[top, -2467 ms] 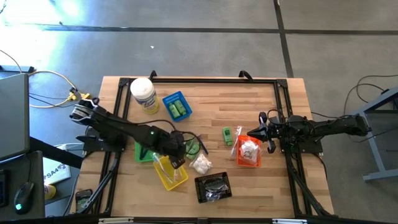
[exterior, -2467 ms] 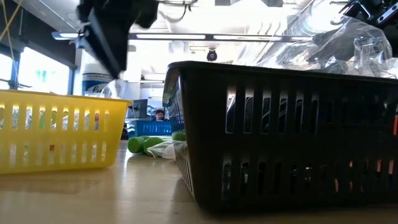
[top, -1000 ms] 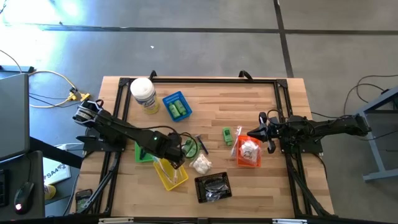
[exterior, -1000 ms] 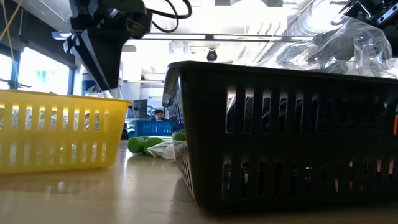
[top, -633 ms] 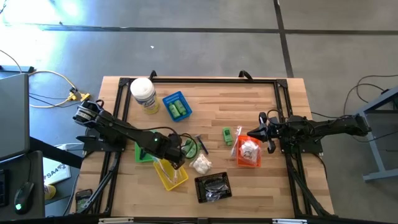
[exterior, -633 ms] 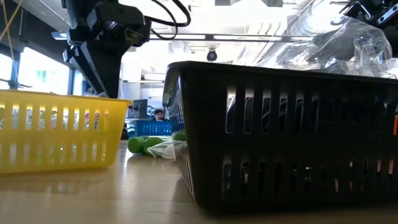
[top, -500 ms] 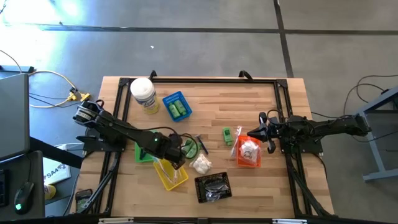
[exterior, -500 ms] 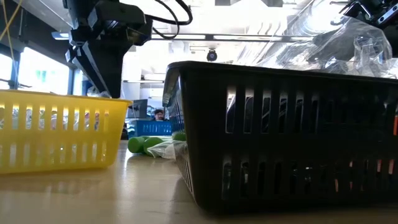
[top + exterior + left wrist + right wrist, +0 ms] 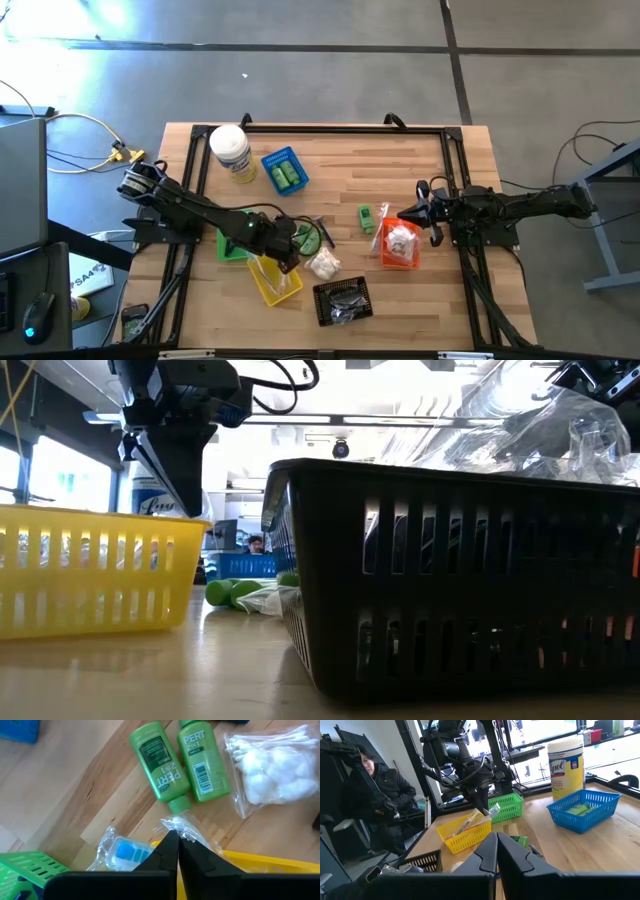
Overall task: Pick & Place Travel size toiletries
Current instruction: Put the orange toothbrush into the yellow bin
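My left gripper [image 9: 289,256] is shut at the far rim of the yellow basket [image 9: 273,279], on a crinkled clear wrapper beside a packet [image 9: 122,852] with a blue piece inside. Just beyond it, two green bottles [image 9: 177,762] lie side by side on the wood. A clear bag of white puffs and sticks [image 9: 272,762] lies next to them. In the low view the left gripper [image 9: 185,495] points down over the yellow basket [image 9: 90,565]. My right gripper [image 9: 405,222] waits shut and empty by the orange basket [image 9: 400,246], which holds white packets. My left gripper pinches the crumpled clear wrapper [image 9: 174,824] between its two fingertips. The fingers slant down from above, over the yellow basket's far rim [image 9: 235,855]. The wrapper sticks out past the fingertips [image 9: 493,810]; whether it is off the table I cannot tell.
A black basket [image 9: 343,300] with clear wrappers stands near the front edge. A green basket [image 9: 230,246] is beside the left arm. A blue basket [image 9: 284,170] with green bottles and a big white jar [image 9: 230,152] stand at the back left. A person [image 9: 375,795] sits beyond the table.
My left gripper has moved a little lower while staying over the yellow basket's far rim.
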Motion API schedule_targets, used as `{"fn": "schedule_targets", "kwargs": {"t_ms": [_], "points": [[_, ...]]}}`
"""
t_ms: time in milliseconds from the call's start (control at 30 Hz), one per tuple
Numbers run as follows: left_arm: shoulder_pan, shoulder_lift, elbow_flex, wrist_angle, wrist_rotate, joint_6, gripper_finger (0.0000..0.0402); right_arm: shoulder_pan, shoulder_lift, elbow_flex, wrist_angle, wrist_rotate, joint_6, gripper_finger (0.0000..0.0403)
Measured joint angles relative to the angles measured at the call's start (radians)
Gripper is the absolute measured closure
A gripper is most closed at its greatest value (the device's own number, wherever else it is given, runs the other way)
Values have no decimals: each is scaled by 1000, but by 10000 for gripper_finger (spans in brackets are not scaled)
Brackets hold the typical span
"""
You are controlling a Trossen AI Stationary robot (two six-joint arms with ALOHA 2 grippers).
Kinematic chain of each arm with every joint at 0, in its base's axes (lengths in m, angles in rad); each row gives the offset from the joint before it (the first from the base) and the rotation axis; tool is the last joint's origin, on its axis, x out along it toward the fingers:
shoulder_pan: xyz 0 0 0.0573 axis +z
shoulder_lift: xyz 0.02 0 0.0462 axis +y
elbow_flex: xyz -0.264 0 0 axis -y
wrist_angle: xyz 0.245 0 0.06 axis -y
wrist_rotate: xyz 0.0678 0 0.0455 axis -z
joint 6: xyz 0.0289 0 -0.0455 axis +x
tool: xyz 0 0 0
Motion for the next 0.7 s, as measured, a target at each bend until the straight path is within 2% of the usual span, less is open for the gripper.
{"fn": "schedule_targets", "kwargs": {"t_ms": [300, 500, 700], "points": [[-94, -31, 1, -20, -112, -128, 401, 0, 0, 0, -1, -5, 1, 401], [-191, -49, 2, -74, -222, -309, 401, 0, 0, 0, -1, -5, 1, 401], [-269, -49, 2, -187, -236, -501, 401, 0, 0, 0, -1, -2, -1, 401]]}}
